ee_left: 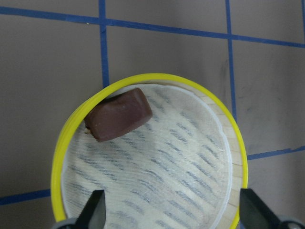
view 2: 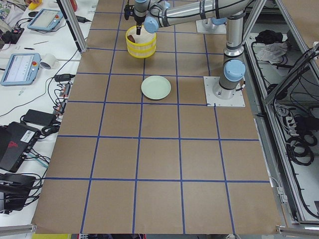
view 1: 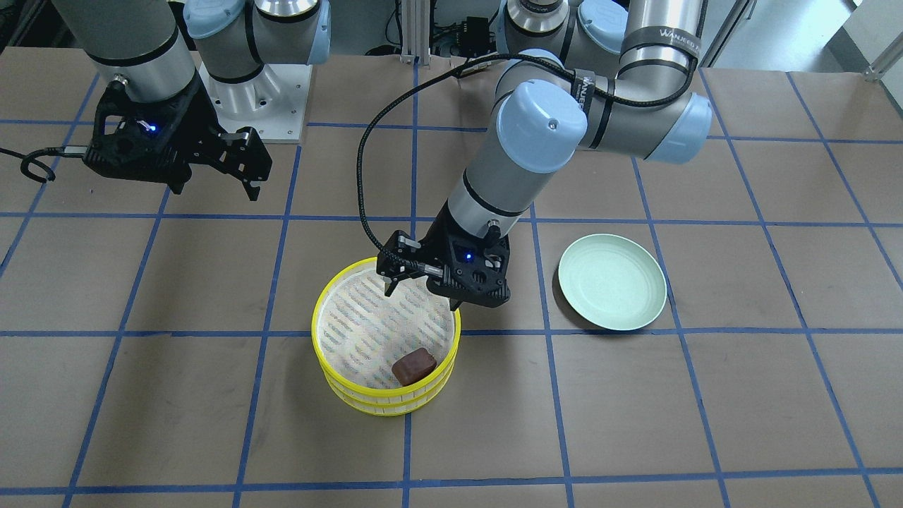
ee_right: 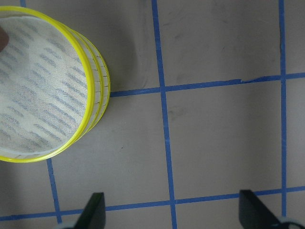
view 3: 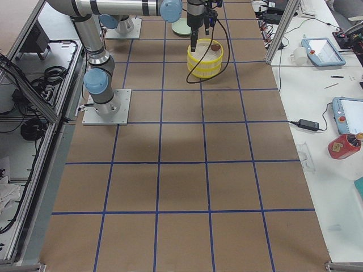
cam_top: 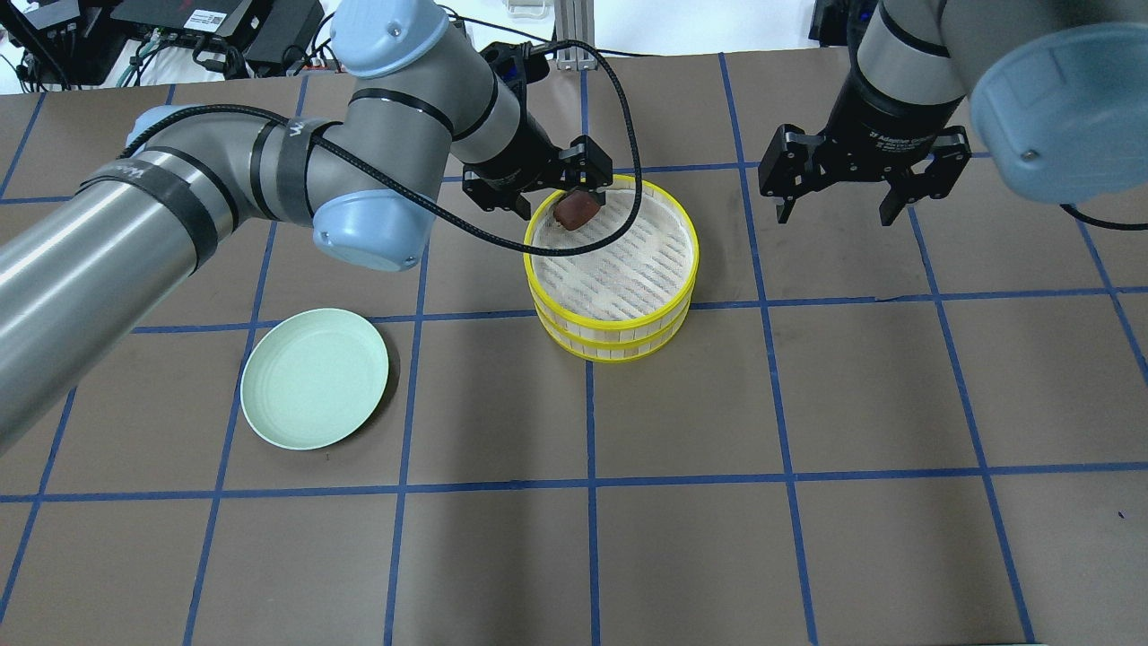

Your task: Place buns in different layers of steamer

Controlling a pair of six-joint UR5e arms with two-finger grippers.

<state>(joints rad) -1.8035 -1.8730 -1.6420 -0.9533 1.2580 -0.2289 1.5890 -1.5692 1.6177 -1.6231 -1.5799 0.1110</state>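
brown-papered worktop point(view 1: 705, 423): mid-worktop the stacked steamer point(view 1: 384, 403) holds the brown bun point(view 1: 413, 366) in its top layer, by the rim nearest the operators' edge. left jaws hang wide open, empty, above it; right jaws open, empty, well apart. likely release step; next, lift straight clear.

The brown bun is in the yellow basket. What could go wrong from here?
1. The left gripper hangs open, well above the steamer. If lowered, it might catch the yellow rim and shove the stacked layers.
2. The brown bun lies right by the rim, so a bump could perhaps tip it out.
3. Only this one bun shows in any view. Another may be hidden in the lower layer, but that cannot be checked.
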